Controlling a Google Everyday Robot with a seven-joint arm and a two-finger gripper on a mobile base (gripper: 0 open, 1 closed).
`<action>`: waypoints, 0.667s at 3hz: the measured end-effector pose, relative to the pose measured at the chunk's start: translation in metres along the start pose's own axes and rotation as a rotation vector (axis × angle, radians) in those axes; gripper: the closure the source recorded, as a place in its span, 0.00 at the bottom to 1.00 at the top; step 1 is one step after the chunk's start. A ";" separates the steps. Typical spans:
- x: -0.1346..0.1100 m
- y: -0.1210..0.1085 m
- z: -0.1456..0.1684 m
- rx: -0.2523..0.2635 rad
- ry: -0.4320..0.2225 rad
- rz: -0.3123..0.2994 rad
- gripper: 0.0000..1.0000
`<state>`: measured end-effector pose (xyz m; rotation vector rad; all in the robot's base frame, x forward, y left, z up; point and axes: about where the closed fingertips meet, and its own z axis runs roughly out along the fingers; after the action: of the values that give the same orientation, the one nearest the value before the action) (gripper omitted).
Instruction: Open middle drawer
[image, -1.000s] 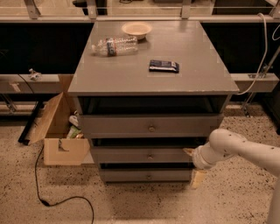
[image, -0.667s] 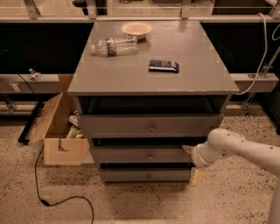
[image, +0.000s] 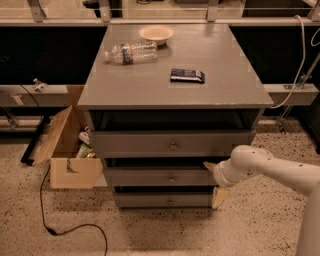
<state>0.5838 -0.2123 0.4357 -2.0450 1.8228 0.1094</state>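
The grey cabinet (image: 170, 85) has three drawer fronts stacked below its top. The middle drawer (image: 150, 178) is the medium-height front with a small round metal knob (image: 171, 178). Its front sits about flush with the one above, with a dark gap over it. My gripper (image: 214, 181) is at the right end of the middle drawer front. It is open, with one pale fingertip (image: 208, 164) at the front's upper right corner and the other (image: 219, 197) below it. My white arm (image: 270, 167) reaches in from the right.
The taller top drawer (image: 170, 143) and the narrow bottom drawer (image: 165, 201) flank the middle one. On the cabinet top lie a plastic bottle (image: 131, 52), a bowl (image: 156, 33) and a dark packet (image: 187, 75). An open cardboard box (image: 67, 150) and a black cable (image: 60, 227) are on the floor to the left.
My gripper has shifted slightly left, closer to the right end of the middle drawer front. The drawers have not visibly moved.
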 end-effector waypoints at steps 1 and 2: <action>0.002 -0.012 0.014 0.003 0.020 0.010 0.00; 0.005 -0.022 0.027 0.007 0.051 0.023 0.00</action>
<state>0.6108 -0.2059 0.4149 -2.0401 1.8751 0.0579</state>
